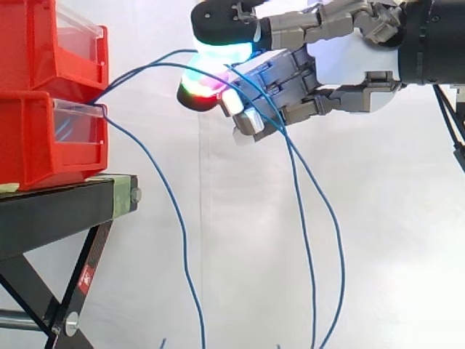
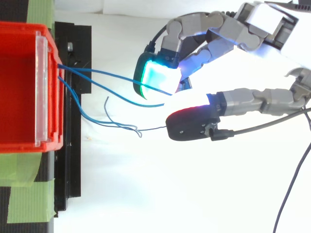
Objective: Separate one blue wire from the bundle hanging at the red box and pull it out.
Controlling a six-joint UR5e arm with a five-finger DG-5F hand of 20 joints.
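Observation:
Several blue wires leave the front of the stacked red bins (image 1: 36, 142), also seen from above as a red bin (image 2: 19, 87). Two strands (image 2: 97, 71) run right and slightly upward to my hand (image 1: 341, 65), then drop in long loops below it. They pass between a cyan-glowing fingertip (image 2: 158, 77) above and the red-glowing thumb pad (image 2: 189, 124), and the curled fingers pinch them there. A third blue wire (image 1: 182, 240) hangs loose from the bin, apart from the hand.
The bins rest on a black stand (image 1: 58, 211) with a slanted leg beneath. Green tape (image 2: 29, 194) marks the stand beside the bin. A white curtain is behind everything. The loose wire ends trail down toward the floor under the hand.

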